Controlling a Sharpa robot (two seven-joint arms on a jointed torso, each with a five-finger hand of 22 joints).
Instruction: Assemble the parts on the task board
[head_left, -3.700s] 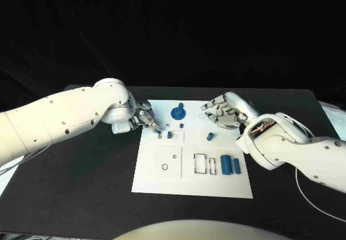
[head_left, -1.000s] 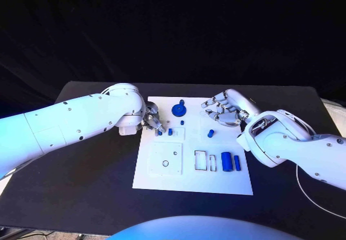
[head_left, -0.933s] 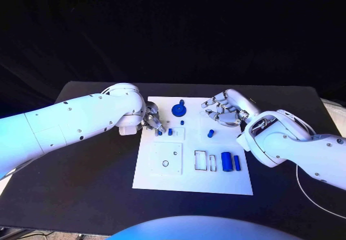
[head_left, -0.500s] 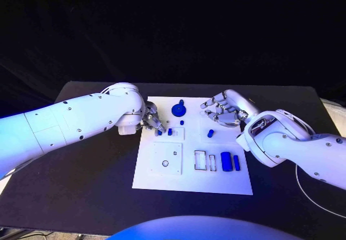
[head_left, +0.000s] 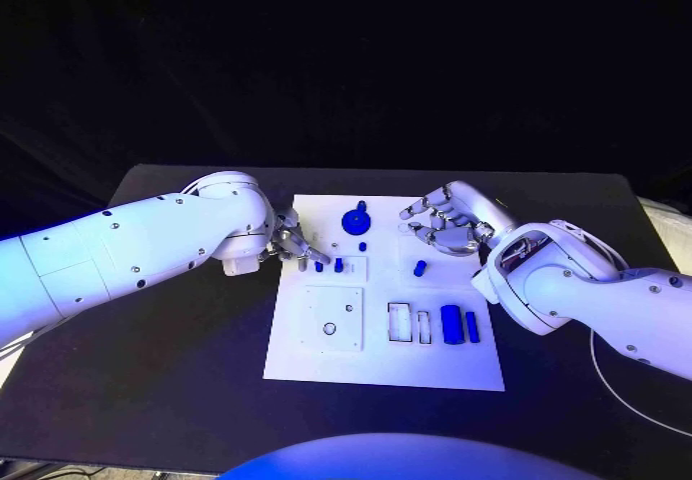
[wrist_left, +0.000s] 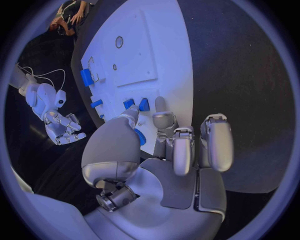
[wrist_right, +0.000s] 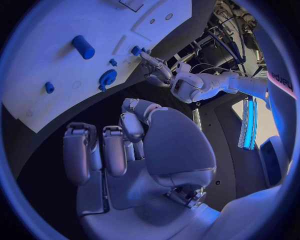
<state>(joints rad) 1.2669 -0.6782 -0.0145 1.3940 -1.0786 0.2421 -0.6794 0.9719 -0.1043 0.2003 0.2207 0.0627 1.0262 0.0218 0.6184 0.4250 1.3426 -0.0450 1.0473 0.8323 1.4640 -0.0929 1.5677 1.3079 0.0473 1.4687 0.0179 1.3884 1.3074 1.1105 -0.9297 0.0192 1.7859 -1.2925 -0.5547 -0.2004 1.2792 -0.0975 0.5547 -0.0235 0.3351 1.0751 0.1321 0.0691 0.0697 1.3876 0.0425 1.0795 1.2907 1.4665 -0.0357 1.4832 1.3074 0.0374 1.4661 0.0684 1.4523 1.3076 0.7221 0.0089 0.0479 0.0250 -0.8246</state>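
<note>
Now left robot hand (head_left: 293, 247) fingers down, task board (head_left: 387, 355) edge

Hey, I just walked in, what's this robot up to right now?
It is assembling small blue parts on a white board. The left hand is at the board's left edge, fingertips down by two small blue pegs; whether it holds one is unclear. The right hand hovers over the board's far right corner with fingers curled, holding nothing. A blue gear and two blue cylinders lie untouched.
</note>
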